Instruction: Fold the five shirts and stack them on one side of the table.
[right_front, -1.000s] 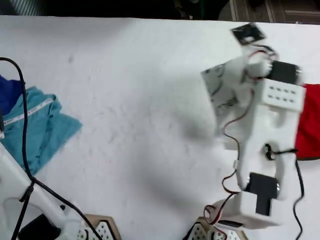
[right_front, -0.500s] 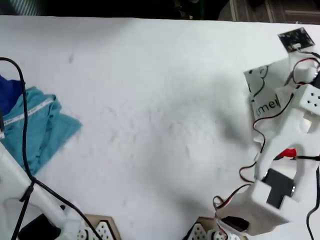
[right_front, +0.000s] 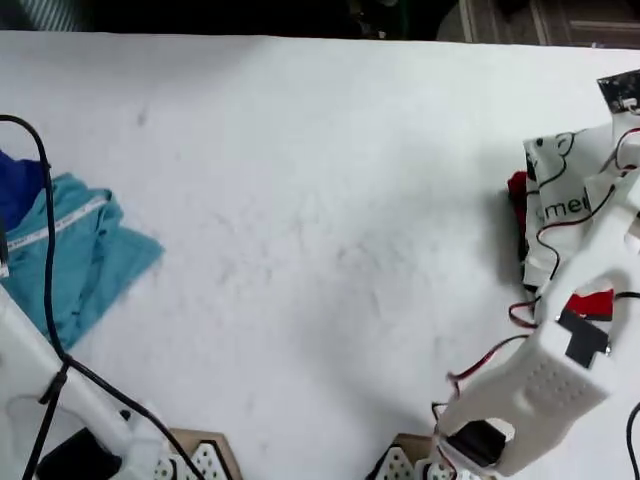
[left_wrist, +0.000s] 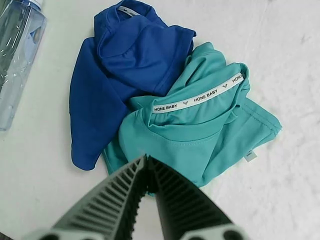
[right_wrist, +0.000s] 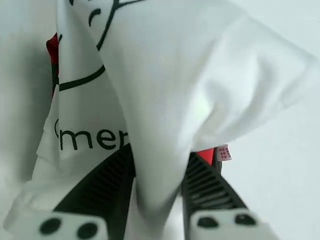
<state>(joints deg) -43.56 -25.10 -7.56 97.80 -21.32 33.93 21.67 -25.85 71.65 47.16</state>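
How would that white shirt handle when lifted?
Probably floppy: the white shirt drapes in folds from the right gripper clamped on it. Likely light, since a pinch holds it. It may sag onto the red shirt beneath.

Matt cloth white shirt (right_wrist: 165, 90), ribbed black plastic fingers (right_wrist: 100, 185), glossy clear bottle (left_wrist: 15, 55)

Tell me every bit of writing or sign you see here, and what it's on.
Neck tape of the teal shirt: a brand name repeated in dark capitals, a small sign between.
White shirt: large black lowercase letters, cut off by folds; no whole word reads.
Side tag on the teal shirt: too small to read.
Small tag by the red shirt: too small to read.
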